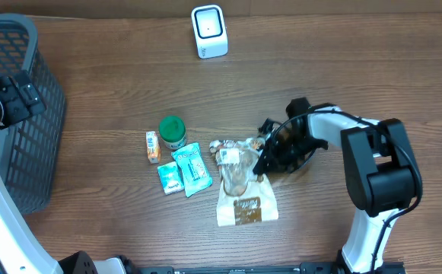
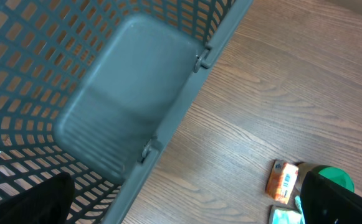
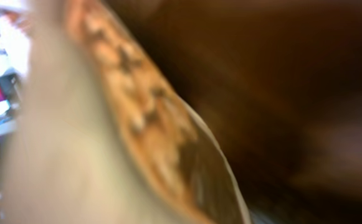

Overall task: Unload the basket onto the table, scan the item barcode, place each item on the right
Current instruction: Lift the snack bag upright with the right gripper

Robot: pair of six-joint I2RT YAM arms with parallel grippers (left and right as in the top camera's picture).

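A beige snack bag [image 1: 241,192] with a clear top and a brown label lies in the middle of the table. My right gripper [image 1: 263,161] is at the bag's upper right edge and is shut on it. In the right wrist view the bag [image 3: 106,124] fills the picture as a blur, and my fingers are hidden there. The white scanner [image 1: 209,31] stands at the far edge. At the far left my left gripper [image 2: 181,211] hangs open over the basket's rim, holding nothing.
A grey mesh basket [image 1: 23,122] stands at the left edge. Left of the bag lie a green-lidded can [image 1: 173,131], a small orange box [image 1: 153,146] and two teal packets [image 1: 186,170].
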